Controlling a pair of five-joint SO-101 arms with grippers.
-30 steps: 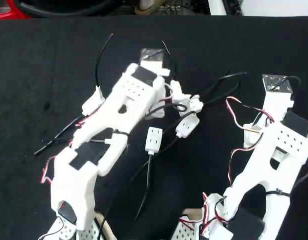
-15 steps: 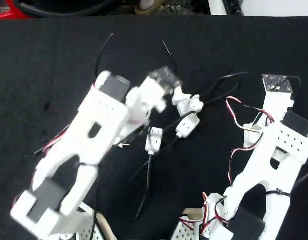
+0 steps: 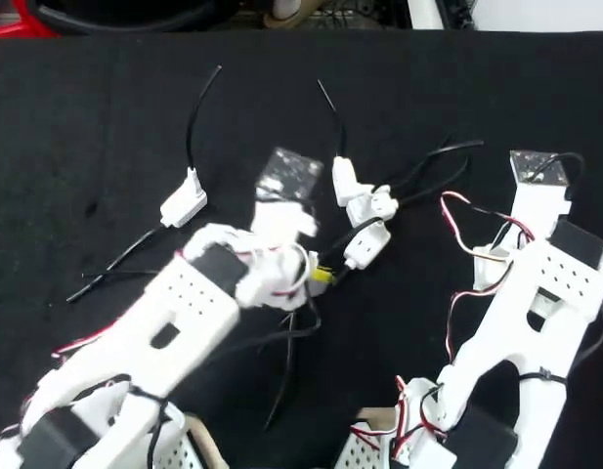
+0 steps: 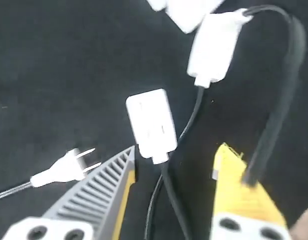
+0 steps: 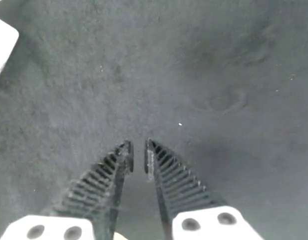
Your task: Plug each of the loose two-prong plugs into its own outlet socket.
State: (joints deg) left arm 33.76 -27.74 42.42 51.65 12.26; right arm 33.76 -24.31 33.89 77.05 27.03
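My left gripper (image 4: pixel 176 150) is open, one grey finger (image 4: pixel 106 182) and one yellow finger (image 4: pixel 238 185) astride the black cord of a white outlet socket (image 4: pixel 151 125). The fingertips stop just short of the socket. A loose two-prong plug (image 4: pixel 69 165) lies beside the grey finger. A second white connector (image 4: pixel 211 50) lies farther off. From above, the left arm (image 3: pixel 174 322) covers that socket. One white plug (image 3: pixel 184 205) lies at the left, another connector (image 3: pixel 366 244) and a small cluster (image 3: pixel 369 203) in the middle. My right gripper (image 5: pixel 136 152) is shut over bare cloth.
A black cloth (image 3: pixel 457 88) covers the table. Thin black cords (image 3: pixel 115 269) trail across the left and middle. The right arm (image 3: pixel 536 303) rests at the near right with red and white wires (image 3: pixel 467 215). A white object (image 5: pixel 1 45) lies off to one side of the right gripper.
The left arm has drawn back from the far middle toward the near left and now covers the socket that lay in the open. The right arm has not moved.
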